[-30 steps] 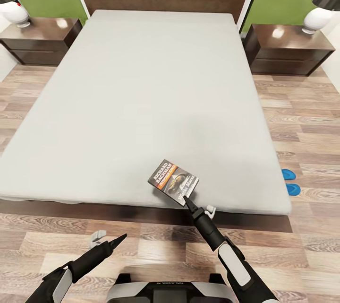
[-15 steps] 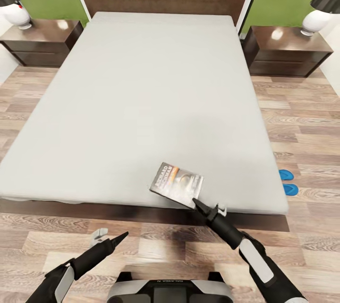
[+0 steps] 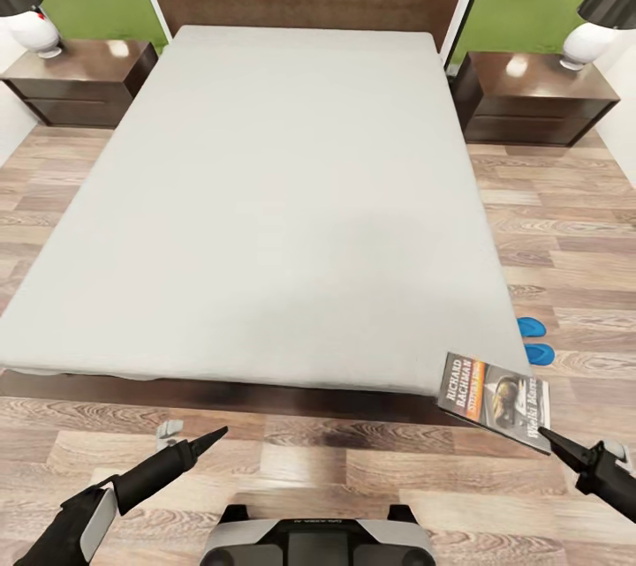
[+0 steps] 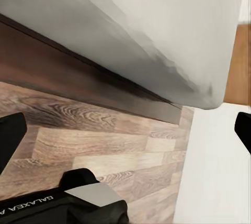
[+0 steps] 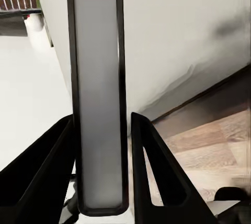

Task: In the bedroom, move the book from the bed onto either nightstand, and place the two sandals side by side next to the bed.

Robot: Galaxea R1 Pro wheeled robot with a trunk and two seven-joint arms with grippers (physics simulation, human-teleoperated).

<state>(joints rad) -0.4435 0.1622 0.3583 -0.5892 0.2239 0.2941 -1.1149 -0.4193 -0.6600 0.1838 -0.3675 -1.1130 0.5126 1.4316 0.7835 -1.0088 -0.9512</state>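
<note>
Head view: the book [image 3: 495,396] reads "RICHARD BACHMAN" in white lettering. The right gripper [image 3: 546,433] is clamped on its lower corner and holds it clear of the bed [image 3: 265,195], above the floor [image 3: 353,460] off the bed's near right corner. Two sandals [image 3: 534,341] lie just beside the bed. The left gripper [image 3: 208,438] hovers over the floor; it is wide open.

Left wrist view: fingertips wide apart, gripping nothing; "GALAXEA" lettering [image 4: 26,203] partly visible.

Right wrist view: both fingers [image 5: 151,171] press the book's edge [image 5: 99,103].

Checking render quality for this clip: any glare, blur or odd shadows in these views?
Head view: white glare spots on both glossy nightstand tops, a faint dark patch on the bed, the book cover sharp and readable. Right wrist view: the book's edge looms close and smooth, between the right gripper's fingers. Left wrist view: the mattress corner looks soft and blotchy.
</note>
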